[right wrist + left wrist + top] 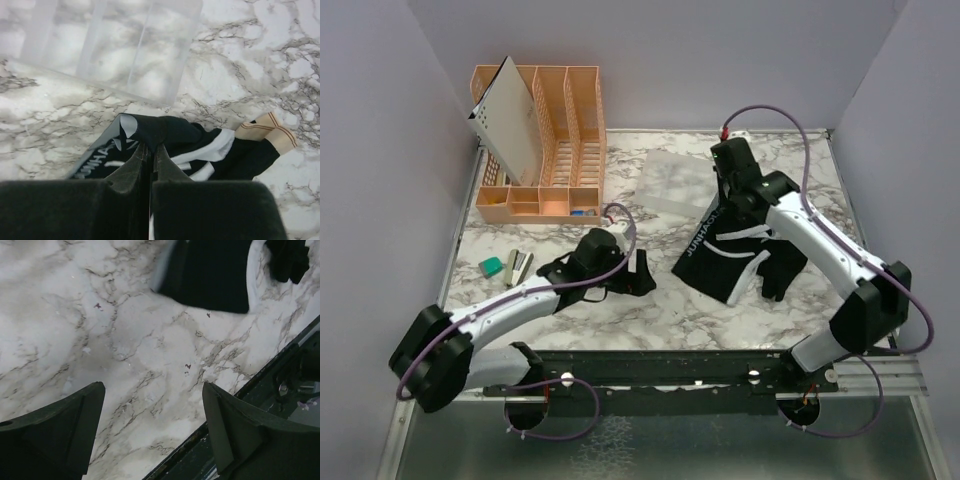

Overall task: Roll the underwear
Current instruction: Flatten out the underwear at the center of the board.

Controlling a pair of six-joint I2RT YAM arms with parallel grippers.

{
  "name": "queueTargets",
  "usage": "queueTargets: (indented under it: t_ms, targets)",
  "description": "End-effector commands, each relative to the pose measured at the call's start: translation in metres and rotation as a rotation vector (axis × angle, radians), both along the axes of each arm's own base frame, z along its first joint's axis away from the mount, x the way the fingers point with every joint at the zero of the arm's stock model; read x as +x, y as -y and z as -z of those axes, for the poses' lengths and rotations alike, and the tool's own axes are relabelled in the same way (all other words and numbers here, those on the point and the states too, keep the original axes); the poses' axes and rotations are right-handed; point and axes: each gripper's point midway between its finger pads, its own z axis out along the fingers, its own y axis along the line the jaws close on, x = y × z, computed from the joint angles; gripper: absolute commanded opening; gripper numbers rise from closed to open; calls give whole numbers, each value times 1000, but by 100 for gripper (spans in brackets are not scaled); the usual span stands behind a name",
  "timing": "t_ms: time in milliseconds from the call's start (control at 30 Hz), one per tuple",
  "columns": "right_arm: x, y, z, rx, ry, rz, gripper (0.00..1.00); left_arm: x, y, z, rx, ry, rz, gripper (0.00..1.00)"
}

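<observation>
Two pieces of underwear (730, 262) on the right half of the bench (650, 310), touching along one side. Larger piece: black, white stripes, lettered waistband, spread out with its far end lifted. Smaller dark piece (782, 272) just right of it, with a tan band (267, 131) showing at one end in the right wrist view. Neither rolled yet.

Right gripper (150, 150) raised at the far edge of the larger piece, jaws together, apparently pinching a fold of the black fabric by the waistband. Judged: start of the first roll, far edge to be turned over toward the near edge of the bench.

Left gripper (645, 275) well apart to the left, above bare marble near the bench's middle, jaws wide apart, holding nothing.

Notes for the step:
- Confirm the pinch has cloth in it before moving on; depth of the bite hard to tell from these views.
- Bring the wrist low and make the first turn tight, since a loose core gives a loose roll.
- Bring the free gripper to the near hem to pin it, otherwise the flat cloth likely slides on the smooth marble.
- Watch the smaller piece: likely to drag along where the two touch.

Clear plastic box with dividers just beyond the garment's far edge. Peach organiser (545, 140) at the far left corner.
</observation>
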Motion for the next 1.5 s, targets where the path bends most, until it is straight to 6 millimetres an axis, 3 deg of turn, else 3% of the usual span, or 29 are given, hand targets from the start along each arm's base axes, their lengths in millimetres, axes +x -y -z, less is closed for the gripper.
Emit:
queueTargets:
  t_ms: [0, 133, 200, 400, 567, 733, 867, 1133, 1333, 1467]
  targets:
    - [-25, 16, -2, 40, 0, 74, 3, -2, 49, 5, -12, -11, 99, 85]
    - [-43, 17, 12, 89, -20, 72, 3, -1, 81, 31, 75, -34, 118, 84]
    - [-48, 20, 16, 94, -32, 77, 3, 7, 85, 41, 109, -34, 72, 83]
    - [-56, 22, 16, 109, -37, 80, 4, 39, 75, 44, 153, 43, -75, 94]
    - [-59, 20, 11, 130, -32, 72, 4, 75, 59, 40, 168, 66, -161, 94]
    - [-60, 17, 9, 154, -31, 66, 5, 107, 60, 40, 133, 82, -166, 85]
    - [-60, 12, 8, 174, -36, 52, 5, 121, 76, 46, 92, 62, -87, 76]
    - [-59, 7, 0, 195, -31, 38, 5, 129, 85, 74, 114, -6, -50, 56]
    - [-58, 7, -6, 199, -22, 32, 5, 129, 85, 92, 146, -41, -28, 51]
    - [-58, 7, -11, 202, -13, 29, 5, 130, 85, 110, 170, -74, -32, 28]
